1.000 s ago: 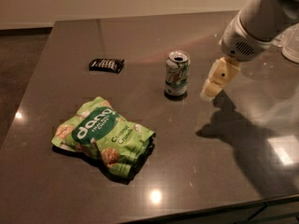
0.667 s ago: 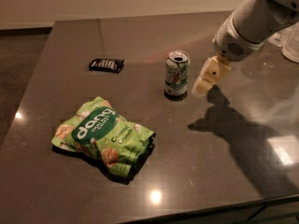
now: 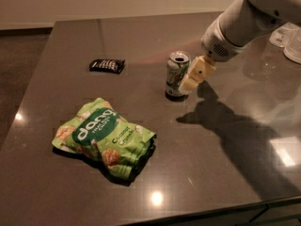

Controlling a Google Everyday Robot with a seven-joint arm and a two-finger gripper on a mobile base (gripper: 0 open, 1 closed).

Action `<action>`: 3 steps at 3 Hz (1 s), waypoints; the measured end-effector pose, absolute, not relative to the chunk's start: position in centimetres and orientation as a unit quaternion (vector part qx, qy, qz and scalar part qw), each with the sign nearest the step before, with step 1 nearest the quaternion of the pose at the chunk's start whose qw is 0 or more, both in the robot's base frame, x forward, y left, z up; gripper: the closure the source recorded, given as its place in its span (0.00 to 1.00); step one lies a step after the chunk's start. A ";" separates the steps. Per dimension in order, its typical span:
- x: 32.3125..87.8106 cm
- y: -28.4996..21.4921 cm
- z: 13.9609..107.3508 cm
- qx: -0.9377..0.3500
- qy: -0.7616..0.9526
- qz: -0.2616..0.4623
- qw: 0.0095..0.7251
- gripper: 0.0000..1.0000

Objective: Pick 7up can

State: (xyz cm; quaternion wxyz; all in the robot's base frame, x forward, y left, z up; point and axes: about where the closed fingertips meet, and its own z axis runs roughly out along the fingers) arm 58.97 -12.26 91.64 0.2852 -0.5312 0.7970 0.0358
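Observation:
The 7up can (image 3: 175, 76) stands upright on the dark table (image 3: 225, 164), a little behind its middle. It has a silver top with an open hole and a whitish body with green markings. My gripper (image 3: 189, 82), cream-coloured at the end of a white arm (image 3: 244, 22), reaches in from the upper right. It is held well above the table, in front of the can's right side in the view, and overlaps its edge.
A large green snack bag (image 3: 106, 138) lies at the front left. A small black wrapped bar (image 3: 107, 65) lies at the back left. Clear containers (image 3: 288, 37) stand at the far right edge. The table's front edge runs along the bottom.
My gripper has moved left and slightly down, from a short way right of the can to right beside it. The can, the bag and the bar have not moved.

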 end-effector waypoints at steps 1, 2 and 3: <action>60.0 -11.4 90.8 -0.527 0.796 0.051 0.291 0.00; 60.4 -11.0 90.5 -0.526 0.796 0.058 0.292 0.00; 60.7 -10.4 90.8 -0.529 0.791 0.071 0.297 0.11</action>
